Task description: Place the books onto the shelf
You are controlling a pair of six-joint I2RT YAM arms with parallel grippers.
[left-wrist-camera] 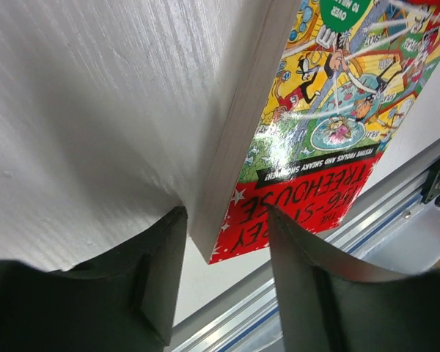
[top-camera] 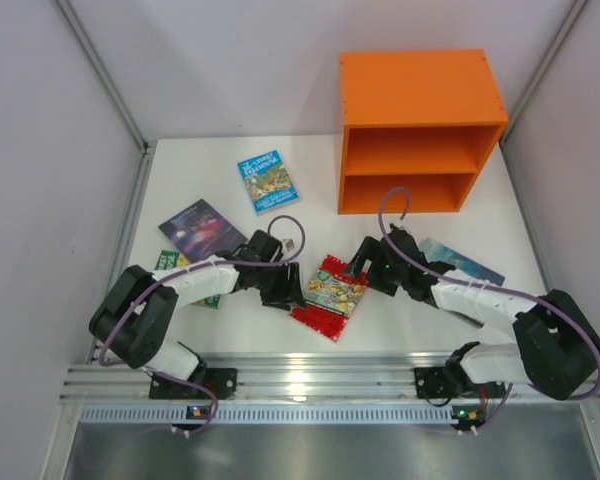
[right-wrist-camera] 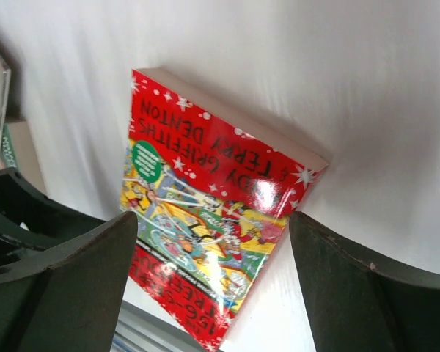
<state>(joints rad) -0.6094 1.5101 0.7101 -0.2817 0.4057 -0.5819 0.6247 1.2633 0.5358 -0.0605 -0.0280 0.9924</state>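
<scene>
The red-bordered book (top-camera: 328, 285) lies on the white table between both arms. My left gripper (top-camera: 285, 290) stands open at its left edge. In the left wrist view the book's (left-wrist-camera: 315, 147) near corner sits between the jaws of that gripper (left-wrist-camera: 224, 264), which are much wider apart than the book is thick. My right gripper (top-camera: 365, 262) hovers open over the book's right side, and the cover (right-wrist-camera: 205, 213) shows between the fingers of that gripper (right-wrist-camera: 213, 293). The orange shelf (top-camera: 420, 130) stands at the back right, both compartments bare.
A light-blue illustrated book (top-camera: 268, 181) and a dark purple one (top-camera: 202, 228) lie at the back left. A green book (top-camera: 172, 262) is partly under the left arm, a teal-blue one (top-camera: 465, 262) partly under the right. A metal rail (top-camera: 310, 385) runs along the near edge.
</scene>
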